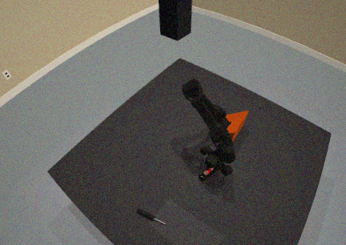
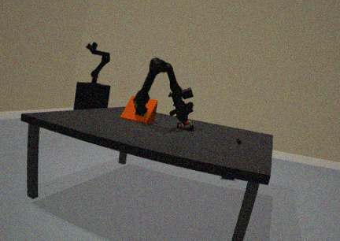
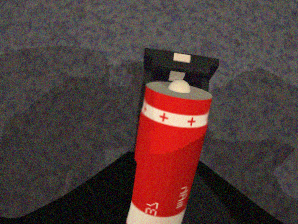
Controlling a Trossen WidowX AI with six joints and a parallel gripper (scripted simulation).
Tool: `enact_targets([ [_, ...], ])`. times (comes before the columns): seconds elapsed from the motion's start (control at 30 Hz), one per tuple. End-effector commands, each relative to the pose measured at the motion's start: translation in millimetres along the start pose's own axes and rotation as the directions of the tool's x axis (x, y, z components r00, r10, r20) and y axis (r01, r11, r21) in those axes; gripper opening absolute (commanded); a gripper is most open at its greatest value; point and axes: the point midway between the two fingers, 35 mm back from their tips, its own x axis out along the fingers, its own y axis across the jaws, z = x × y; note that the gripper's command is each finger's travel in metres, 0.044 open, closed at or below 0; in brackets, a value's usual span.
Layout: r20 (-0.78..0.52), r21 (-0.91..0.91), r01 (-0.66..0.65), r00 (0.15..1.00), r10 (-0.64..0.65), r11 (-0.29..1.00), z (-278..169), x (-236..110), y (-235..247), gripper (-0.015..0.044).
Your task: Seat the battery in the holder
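My gripper is shut on a red and white battery. In the wrist view the battery points away from me, with its small terminal end right at the black holder. A small light part shows on the holder's far end. The gripper is low over the dark table, just in front of the arm's base. I cannot tell whether the battery touches the holder.
An orange wedge stands by the arm's base. A screwdriver lies near the table's front edge. A black box with a second arm stands on the floor beyond the table.
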Motion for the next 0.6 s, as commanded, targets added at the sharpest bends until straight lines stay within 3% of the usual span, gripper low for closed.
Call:
enact_targets([
  [0.0, -0.01, -0.013, -0.006, 1.0, 0.006, 1.0, -7.6, -1.6, -1.6, 0.0075],
  [0.57, -0.028, -0.013, -0.016, 0.999, 0.015, 1.0, -7.9, -1.1, -1.4, 0.0075],
])
